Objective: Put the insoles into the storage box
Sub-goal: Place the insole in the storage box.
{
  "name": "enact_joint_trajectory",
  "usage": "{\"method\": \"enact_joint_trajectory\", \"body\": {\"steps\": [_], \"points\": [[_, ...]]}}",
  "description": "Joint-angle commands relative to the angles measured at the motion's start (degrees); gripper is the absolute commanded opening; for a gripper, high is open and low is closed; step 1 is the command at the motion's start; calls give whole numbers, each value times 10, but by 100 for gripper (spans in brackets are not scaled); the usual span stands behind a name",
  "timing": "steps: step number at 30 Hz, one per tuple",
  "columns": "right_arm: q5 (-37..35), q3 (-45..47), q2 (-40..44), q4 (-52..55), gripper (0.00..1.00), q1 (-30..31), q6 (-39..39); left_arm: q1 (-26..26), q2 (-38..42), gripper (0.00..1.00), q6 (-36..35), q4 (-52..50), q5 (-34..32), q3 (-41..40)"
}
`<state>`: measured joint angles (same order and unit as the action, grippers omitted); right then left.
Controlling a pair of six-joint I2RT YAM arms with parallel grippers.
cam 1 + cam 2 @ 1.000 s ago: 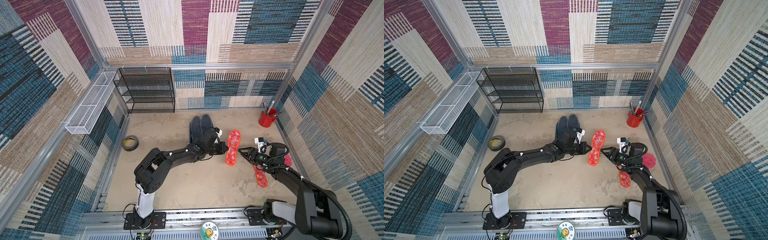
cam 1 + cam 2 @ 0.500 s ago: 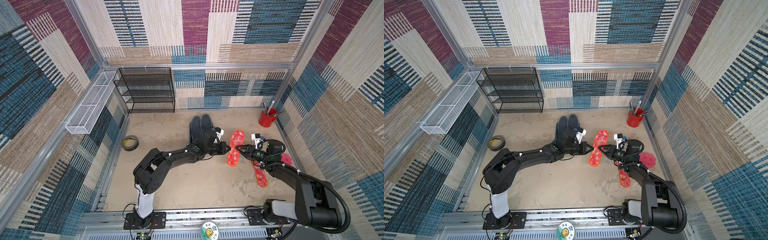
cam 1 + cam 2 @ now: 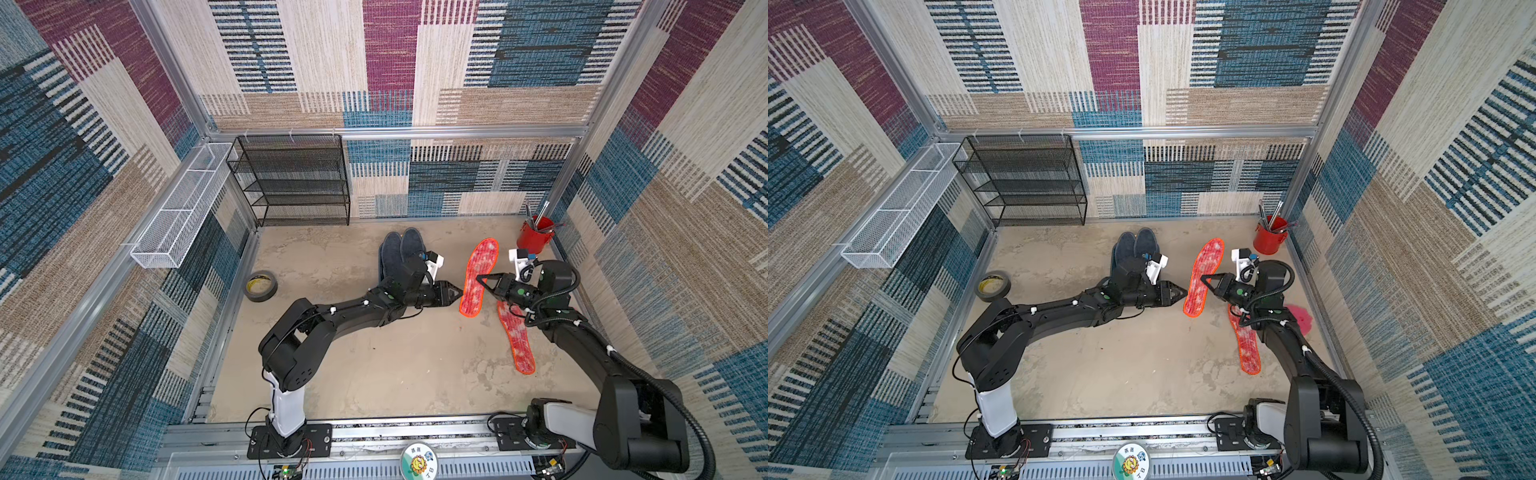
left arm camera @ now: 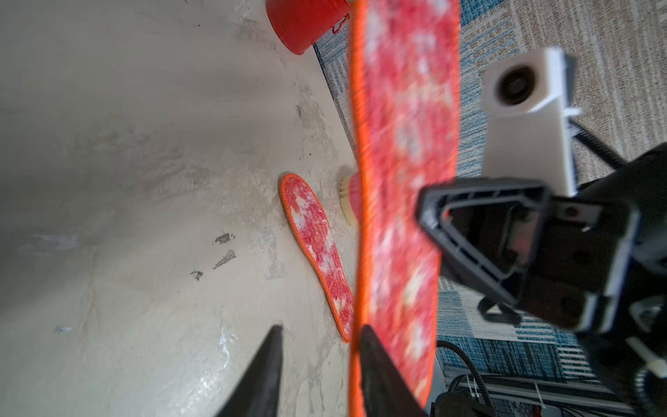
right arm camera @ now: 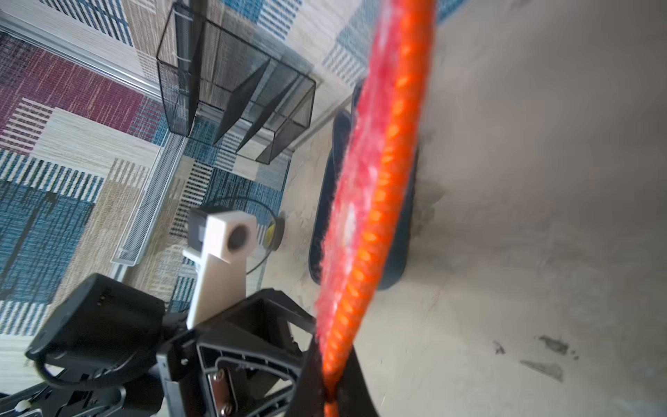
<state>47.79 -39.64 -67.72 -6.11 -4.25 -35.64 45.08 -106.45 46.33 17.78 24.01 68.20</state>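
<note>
Handover: the left gripper (image 3: 458, 296), fingers (image 4: 267, 372) newly parted, releases the red-white mottled insole (image 3: 478, 266), seemingly just clear of its edge, as the right gripper (image 3: 482, 281) clamps shut on it, leaving that arm to carry it.

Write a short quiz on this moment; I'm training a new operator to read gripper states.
1. True or false: the left gripper is shut on the raised red mottled insole.
2. Where is the second red mottled insole? A) flat on the floor B) in the left gripper C) standing on its edge
3. How many dark grey shoes lie side by side on the floor?
Key: 1 false, the right gripper holds it; 2 A; 3 two.
</note>
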Motion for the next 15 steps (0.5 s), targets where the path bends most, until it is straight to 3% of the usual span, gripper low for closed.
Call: {"method": "enact_joint_trajectory", "body": {"steps": [1, 5, 9, 15], "points": [[-62, -44, 15, 87, 0, 1, 58, -21, 38, 91, -7, -6, -30, -29], [-80, -90, 2, 119, 0, 1, 86, -49, 137, 94, -47, -44, -96, -83], [-91, -135, -47, 125, 0, 16, 105, -54, 268, 97, -128, -125, -236, -131], [-170, -240, -155, 115, 0, 159, 100, -71, 466, 99, -194, -211, -414, -235]]}}
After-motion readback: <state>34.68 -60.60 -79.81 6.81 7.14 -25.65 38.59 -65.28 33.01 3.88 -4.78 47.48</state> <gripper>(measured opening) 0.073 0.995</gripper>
